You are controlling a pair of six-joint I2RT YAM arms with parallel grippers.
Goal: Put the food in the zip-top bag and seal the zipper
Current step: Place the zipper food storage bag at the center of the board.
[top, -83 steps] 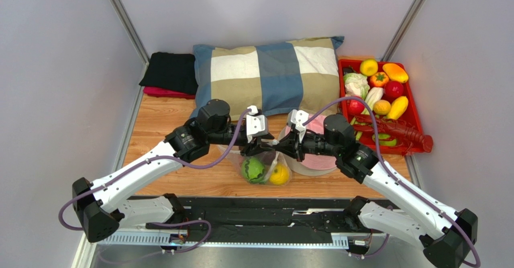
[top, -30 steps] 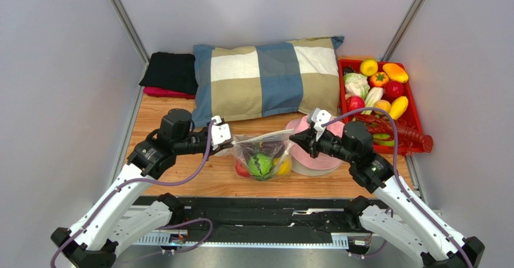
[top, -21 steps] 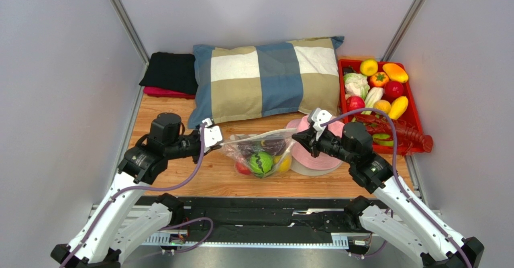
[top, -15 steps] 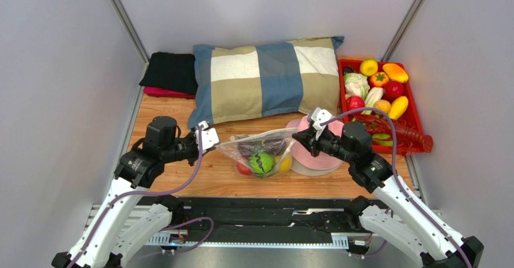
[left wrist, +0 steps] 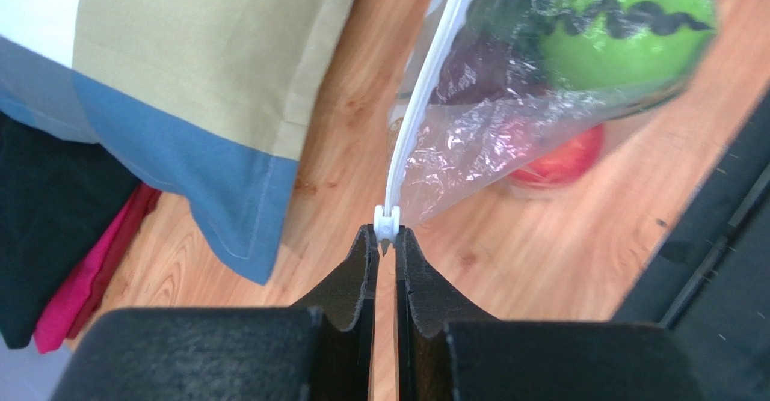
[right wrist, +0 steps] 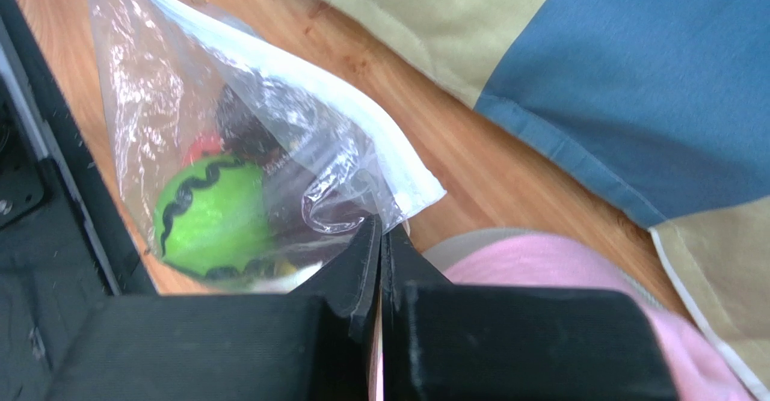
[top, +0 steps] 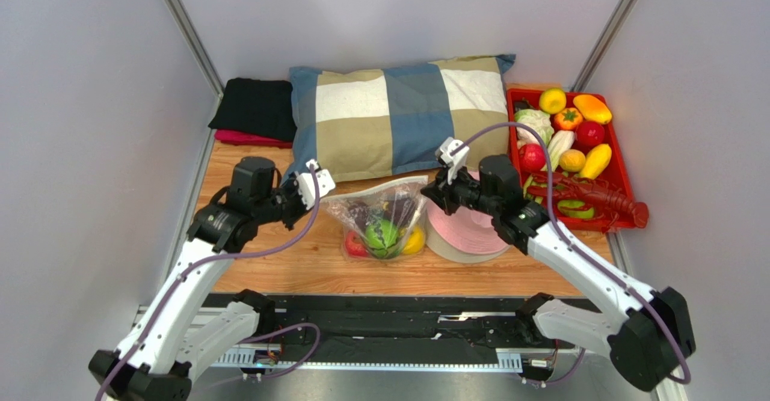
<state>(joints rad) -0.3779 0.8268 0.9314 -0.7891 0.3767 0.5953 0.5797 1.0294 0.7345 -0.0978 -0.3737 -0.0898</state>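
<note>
Pinching one end of the thin white press-seal zipper (left wrist: 425, 94), your left end effector (left wrist: 386, 234) grips by its very tips. The clear dotted plastic bag (top: 375, 210) of glossy toy food (top: 381, 237) hangs between; the right end effector (right wrist: 380, 231) clamps its opposite corner. Stretching could slip either hold.

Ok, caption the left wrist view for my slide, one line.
Left gripper, jaws shut on the end of the zipper, with the food inside the zip-top bag.

White link shells, black rounded joints on left arm (top: 181, 284) and right arm (top: 578, 270); lilac cables (top: 271, 253); black wedge fingers (left wrist: 348, 279) on left tool (left wrist: 386, 239), right tool (right wrist: 380, 239).
</note>
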